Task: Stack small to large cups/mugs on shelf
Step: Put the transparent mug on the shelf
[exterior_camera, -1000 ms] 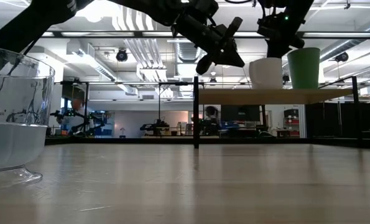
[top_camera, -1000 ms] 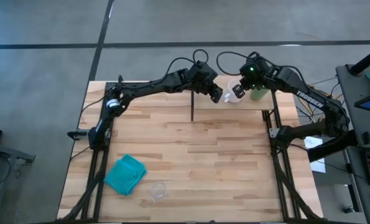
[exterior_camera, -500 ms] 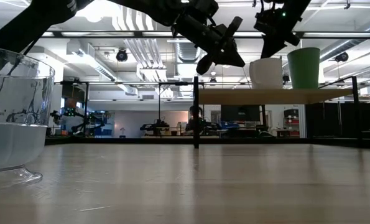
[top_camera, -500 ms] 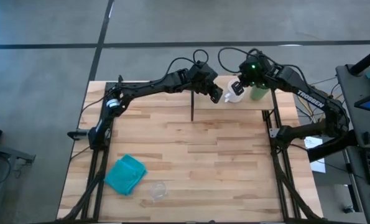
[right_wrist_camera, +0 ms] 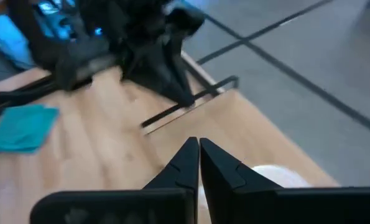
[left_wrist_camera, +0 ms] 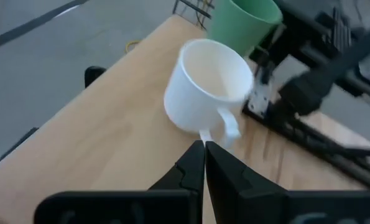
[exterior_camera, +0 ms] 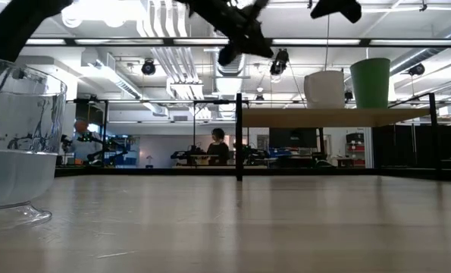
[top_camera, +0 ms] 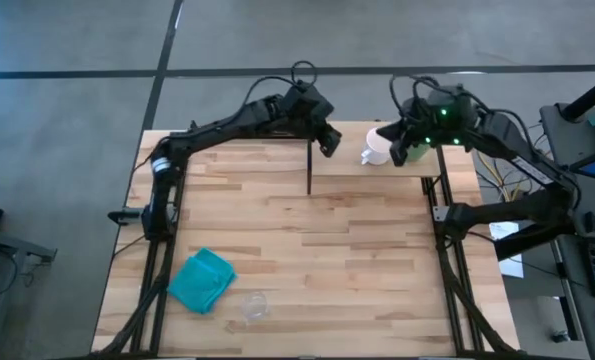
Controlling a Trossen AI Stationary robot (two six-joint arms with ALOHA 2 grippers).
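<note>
The white mug (top_camera: 375,153) and green cup (exterior_camera: 370,83) stand side by side on the shelf (exterior_camera: 339,116) at the table's (top_camera: 307,250) far right. The clear cup (top_camera: 254,305) is alone at the near edge, beside the teal cloth (top_camera: 202,280), well apart from both arms. The left hand (top_camera: 329,141), fingers pressed together, hangs above the shelf's left end; the right hand (top_camera: 400,152), also pressed together, hovers over the mugs. I'd say the left arm is nearer the clear cup, which lies down the table toward its base.
</note>
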